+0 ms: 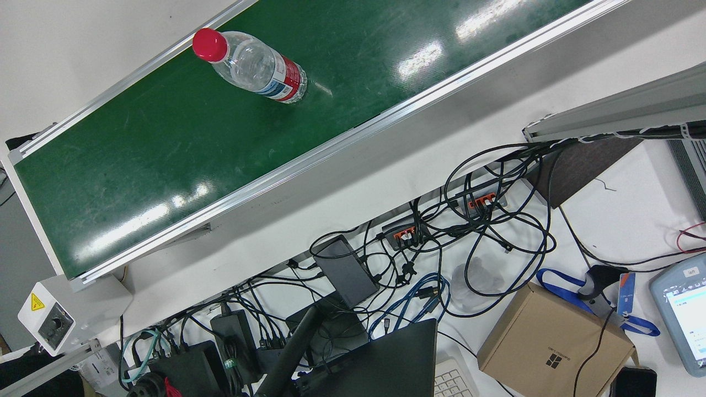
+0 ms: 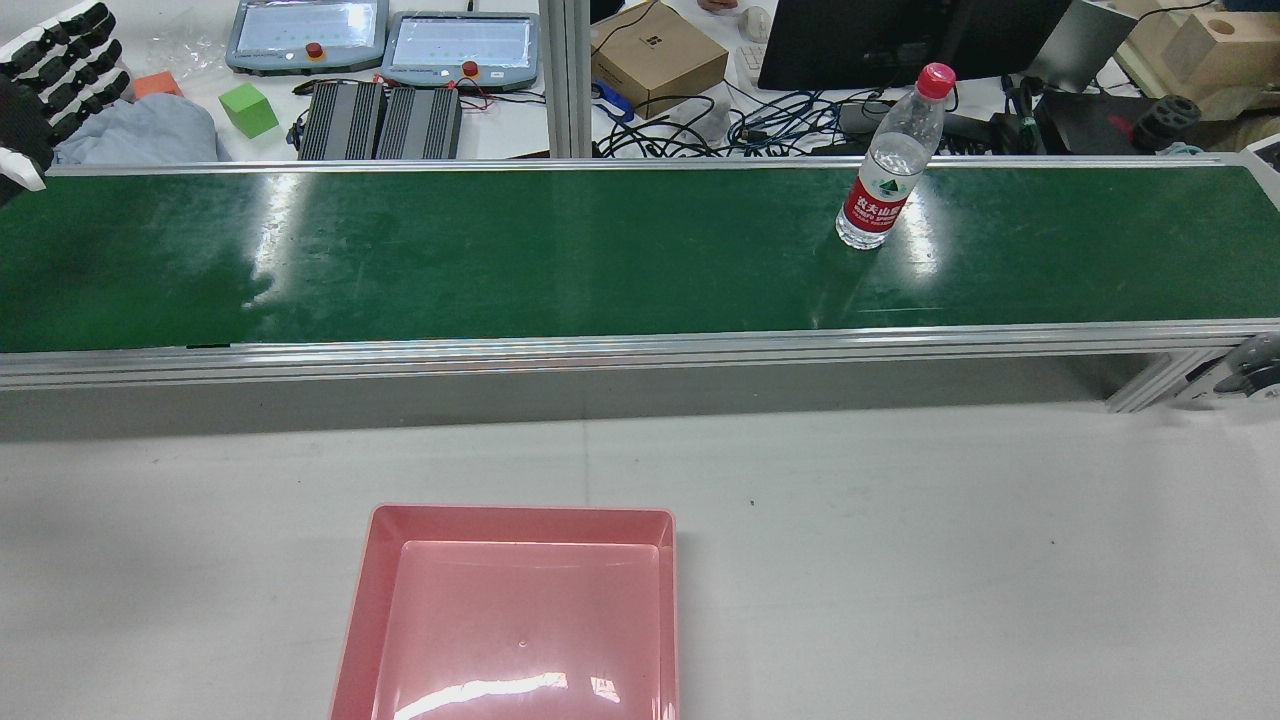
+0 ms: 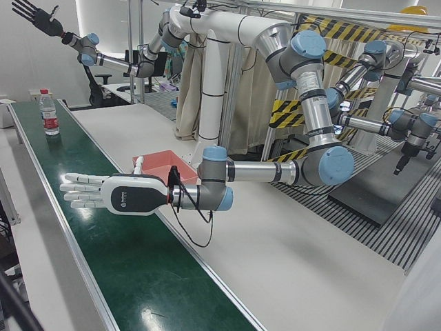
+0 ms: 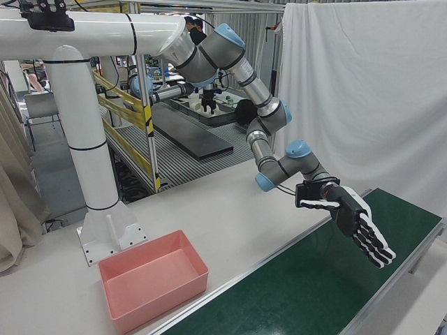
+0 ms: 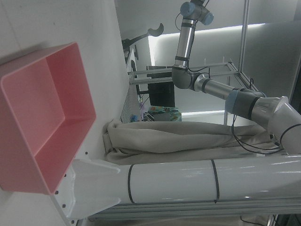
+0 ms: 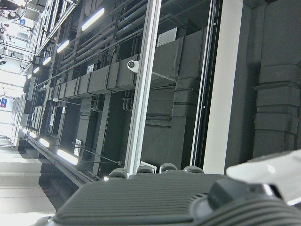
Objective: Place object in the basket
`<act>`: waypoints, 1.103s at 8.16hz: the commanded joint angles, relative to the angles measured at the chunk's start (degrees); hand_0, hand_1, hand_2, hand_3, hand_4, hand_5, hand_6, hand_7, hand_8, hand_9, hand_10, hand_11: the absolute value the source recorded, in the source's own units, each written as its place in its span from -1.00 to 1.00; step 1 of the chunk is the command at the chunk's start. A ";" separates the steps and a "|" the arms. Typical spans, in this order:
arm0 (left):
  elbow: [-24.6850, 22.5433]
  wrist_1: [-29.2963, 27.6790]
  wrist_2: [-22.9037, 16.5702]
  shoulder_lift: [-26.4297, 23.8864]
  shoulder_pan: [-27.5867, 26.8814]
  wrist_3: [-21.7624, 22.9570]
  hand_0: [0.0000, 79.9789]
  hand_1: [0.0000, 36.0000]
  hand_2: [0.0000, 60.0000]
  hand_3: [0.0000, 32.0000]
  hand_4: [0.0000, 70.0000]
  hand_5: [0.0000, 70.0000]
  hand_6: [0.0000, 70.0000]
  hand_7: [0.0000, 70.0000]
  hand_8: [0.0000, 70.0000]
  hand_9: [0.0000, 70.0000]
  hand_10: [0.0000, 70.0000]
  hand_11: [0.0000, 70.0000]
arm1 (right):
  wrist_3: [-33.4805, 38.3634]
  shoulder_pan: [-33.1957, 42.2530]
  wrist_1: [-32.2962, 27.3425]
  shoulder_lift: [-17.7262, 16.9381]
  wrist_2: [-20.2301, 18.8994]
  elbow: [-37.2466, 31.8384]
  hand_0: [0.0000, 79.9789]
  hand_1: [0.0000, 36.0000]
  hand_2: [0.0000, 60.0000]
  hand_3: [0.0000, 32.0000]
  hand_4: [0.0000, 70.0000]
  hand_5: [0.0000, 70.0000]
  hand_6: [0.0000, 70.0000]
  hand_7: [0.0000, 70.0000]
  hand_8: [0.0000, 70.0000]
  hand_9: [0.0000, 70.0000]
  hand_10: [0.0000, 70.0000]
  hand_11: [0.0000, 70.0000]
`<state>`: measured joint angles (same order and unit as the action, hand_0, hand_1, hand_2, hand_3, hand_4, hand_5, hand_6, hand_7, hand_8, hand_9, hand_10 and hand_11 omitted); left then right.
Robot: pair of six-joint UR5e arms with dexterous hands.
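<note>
The pink basket sits empty at the tabletop's near edge, ready to receive. Beyond it, the left hand hovers flat over the green belt, fingers spread and holding nothing, probably waiting. The bottle stands upright midway across the belt toward its right end; the right hand is raised high, fingers splayed.

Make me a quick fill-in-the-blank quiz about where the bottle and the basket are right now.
1. The bottle stands upright on the green ___.
2. Its cap is coloured ___.
3. The pink basket sits on the white ___, apart from the bottle.
4. The inside of the basket is ___.

Missing words: belt; red; table; empty
</note>
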<state>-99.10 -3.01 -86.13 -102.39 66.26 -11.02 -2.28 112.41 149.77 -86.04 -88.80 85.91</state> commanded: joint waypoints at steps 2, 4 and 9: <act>-0.04 -0.07 0.00 0.09 0.01 0.04 0.51 -0.65 -1.00 -1.00 -0.96 -0.80 -1.00 -1.00 -1.00 -0.99 -0.99 -0.93 | 0.00 0.00 0.00 0.00 -0.05 0.04 -1.00 -1.00 -1.00 -1.00 -1.00 -1.00 -1.00 -1.00 -1.00 -1.00 -1.00 -1.00; 0.04 0.02 0.00 0.09 -0.17 -0.05 0.50 -0.66 -1.00 -1.00 -0.96 -0.79 -1.00 -1.00 -1.00 -0.99 -0.99 -0.93 | 0.00 0.00 0.00 0.00 -0.05 0.04 -1.00 -1.00 -1.00 -1.00 -1.00 -1.00 -1.00 -1.00 -1.00 -1.00 -1.00 -1.00; 0.31 0.02 0.00 0.18 -0.34 -0.23 0.49 -0.65 -1.00 -1.00 -0.95 -0.78 -1.00 -1.00 -1.00 -0.97 -0.99 -0.93 | 0.00 0.00 0.00 0.00 -0.05 0.05 -1.00 -1.00 -1.00 -1.00 -1.00 -1.00 -1.00 -1.00 -1.00 -1.00 -1.00 -1.00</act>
<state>-98.82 -2.99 -86.13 -102.23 65.93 -11.17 -2.29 112.41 149.77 -86.05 -88.83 86.02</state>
